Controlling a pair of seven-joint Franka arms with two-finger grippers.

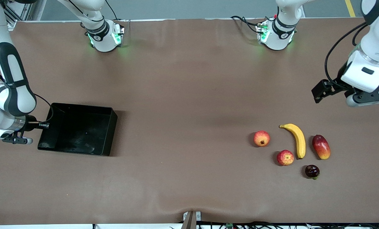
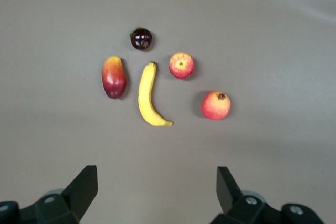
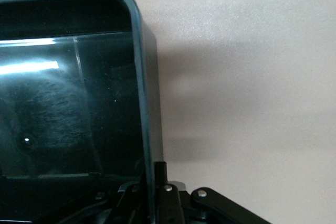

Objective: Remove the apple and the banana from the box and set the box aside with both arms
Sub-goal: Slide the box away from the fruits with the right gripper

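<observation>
**Box emptied and set aside, right claw on its wall**

The box [image 1: 78,128] sits at the right arm's end of the table [image 1: 183,95], and nothing lies inside it; its glossy black floor shows bare. The right claw [image 1: 41,125] is clenched on the box's end wall, one finger inside the rim and one outside, as the right wrist view shows [image 3: 149,182].

The apple [image 1: 285,157] and the banana [image 1: 297,140] both lie on the table toward the left arm's end, well apart from the box. The apple rests just beside the banana's lower tip. Around them lie a round orange-red fruit [image 1: 261,138], an oblong mango [image 1: 321,146] and a small dark fruit [image 1: 312,171], none touching another.

The left claw [image 1: 320,90] hangs released over bare table, its fingers spread wide and holding nothing; from its wrist camera the fruit cluster lies spread out below.

To my eye the job looks nearly finished: both fruits are out and the box stands far to one side. What seems left is for the right claw to let go and draw clear.
</observation>
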